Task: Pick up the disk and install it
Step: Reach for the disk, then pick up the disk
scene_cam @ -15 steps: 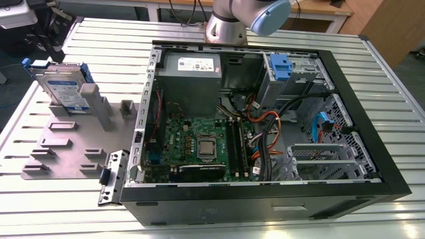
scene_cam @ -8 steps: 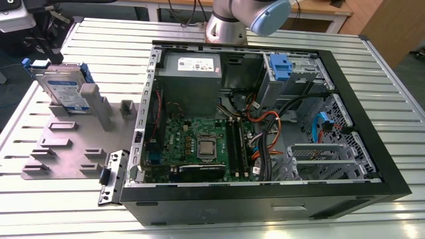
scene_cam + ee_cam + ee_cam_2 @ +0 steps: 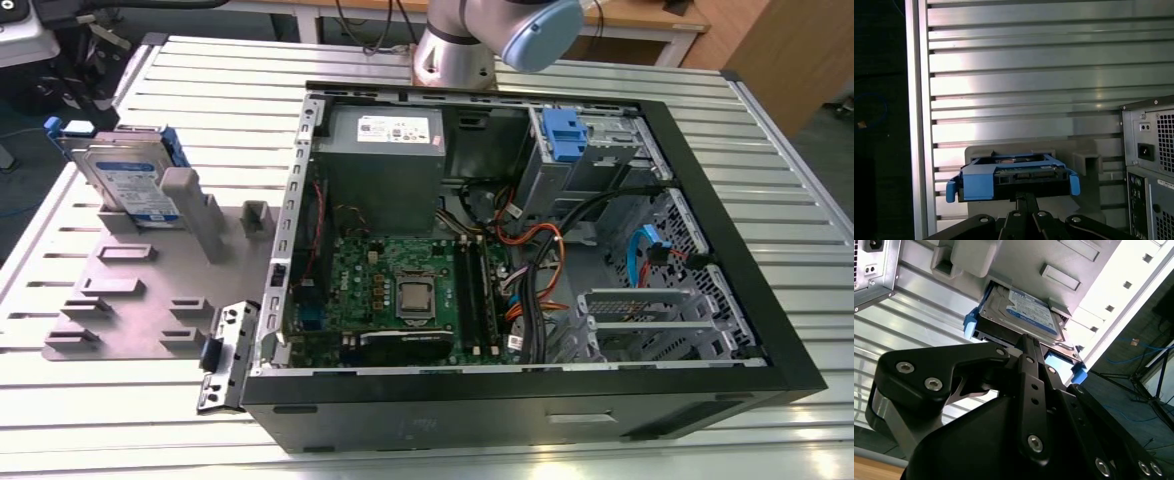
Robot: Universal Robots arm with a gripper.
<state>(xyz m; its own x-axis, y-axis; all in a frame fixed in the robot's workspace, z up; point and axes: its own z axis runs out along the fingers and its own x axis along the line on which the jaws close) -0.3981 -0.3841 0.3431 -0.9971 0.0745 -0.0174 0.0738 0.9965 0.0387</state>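
Your gripper (image 3: pixel 1024 196) is hovering with its fingers closed on nothing, pointing at the disk (image 3: pixel 1013 176) standing in the grey holder (image 3: pixel 120 300).

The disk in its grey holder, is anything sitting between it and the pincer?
Nothing visible does. In both wrist views the pincer points straight at the disk, which stands on edge in the grey holder, and no other object lies between them. Whether it touches the disk cannot be told.

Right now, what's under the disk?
The disk stands tilted on edge in a grey fixture, which lies on the slatted table. Its lower edge is hidden behind the fixture's blocks.
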